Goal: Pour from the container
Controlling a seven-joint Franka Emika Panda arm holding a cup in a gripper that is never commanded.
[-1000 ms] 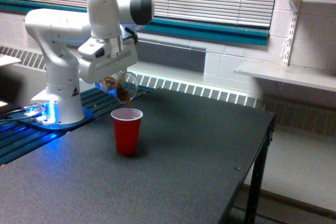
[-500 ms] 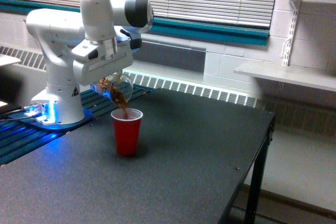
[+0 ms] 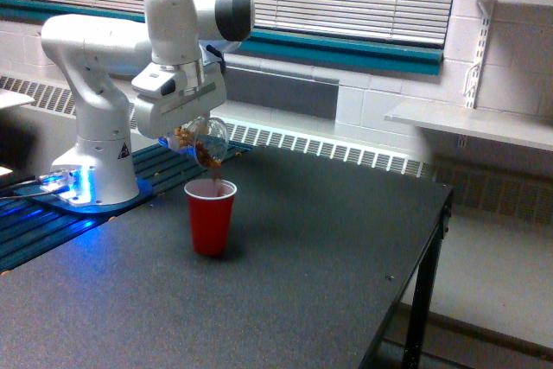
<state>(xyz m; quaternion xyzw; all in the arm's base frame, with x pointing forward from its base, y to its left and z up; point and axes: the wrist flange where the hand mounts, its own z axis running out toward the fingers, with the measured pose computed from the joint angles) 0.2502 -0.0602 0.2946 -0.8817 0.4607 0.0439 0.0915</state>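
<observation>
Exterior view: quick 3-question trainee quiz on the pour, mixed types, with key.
1. True or false: the clear cup in the gripper is tilted above the red cup.
2. Where are the brown bits going? A) onto the table B) into the red cup C) onto the shelf
3. Fill in: the red cup stands ____ on the table.

Key: 1 true; 2 B; 3 upright.
</observation>
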